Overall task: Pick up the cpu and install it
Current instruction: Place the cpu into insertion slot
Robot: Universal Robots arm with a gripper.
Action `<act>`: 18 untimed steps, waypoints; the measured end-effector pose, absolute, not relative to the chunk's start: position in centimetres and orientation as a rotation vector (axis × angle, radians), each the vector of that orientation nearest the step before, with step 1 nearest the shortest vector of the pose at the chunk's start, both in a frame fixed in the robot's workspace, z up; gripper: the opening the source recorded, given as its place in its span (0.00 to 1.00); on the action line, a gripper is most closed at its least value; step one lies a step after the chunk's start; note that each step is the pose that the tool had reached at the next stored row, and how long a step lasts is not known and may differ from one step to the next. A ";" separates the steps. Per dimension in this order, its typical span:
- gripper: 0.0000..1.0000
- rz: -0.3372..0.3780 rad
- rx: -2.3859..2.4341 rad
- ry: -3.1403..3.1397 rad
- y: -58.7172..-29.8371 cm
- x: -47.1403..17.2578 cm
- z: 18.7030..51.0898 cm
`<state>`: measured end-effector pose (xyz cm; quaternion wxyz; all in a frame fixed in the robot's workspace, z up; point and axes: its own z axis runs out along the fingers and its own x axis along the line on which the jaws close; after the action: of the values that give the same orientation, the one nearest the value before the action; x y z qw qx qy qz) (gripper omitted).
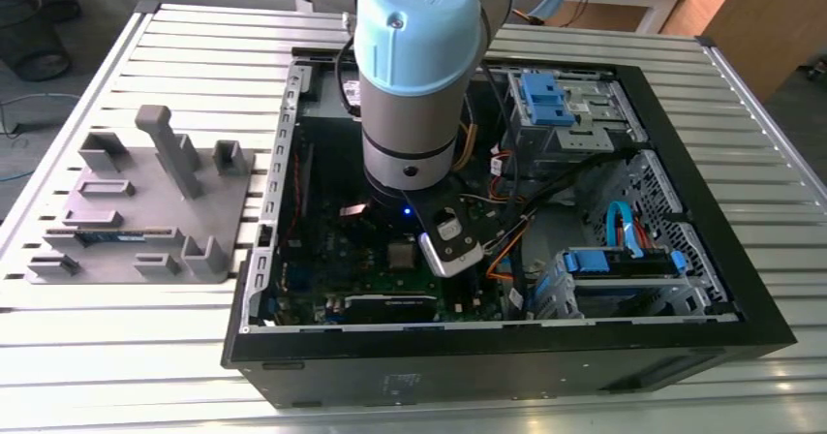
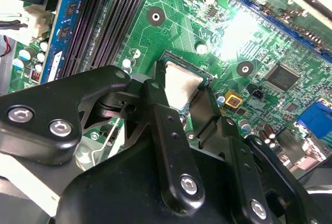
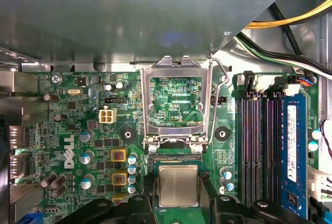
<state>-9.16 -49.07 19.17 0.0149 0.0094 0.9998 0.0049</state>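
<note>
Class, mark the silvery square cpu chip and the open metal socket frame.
cpu (image 3: pixel 178 185), first wrist view, centre of metal top.
socket frame (image 3: pixel 146 105), first wrist view, its side bar.

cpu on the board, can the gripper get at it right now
Likely yes: the gripper sits right at the cpu, and the socket's metal cover is flipped open, leaving the way free.
</note>
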 end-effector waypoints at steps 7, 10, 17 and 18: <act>0.39 0.015 0.029 3.112 -49.1 -9.2 19.2; 0.39 0.015 0.029 3.112 -49.1 -9.2 19.2; 0.38 0.021 0.030 3.112 -49.1 -9.2 19.4; 0.38 0.021 0.030 3.112 -49.1 -9.2 19.6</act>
<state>-9.17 -49.07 19.56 0.0149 0.0095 0.9998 0.0068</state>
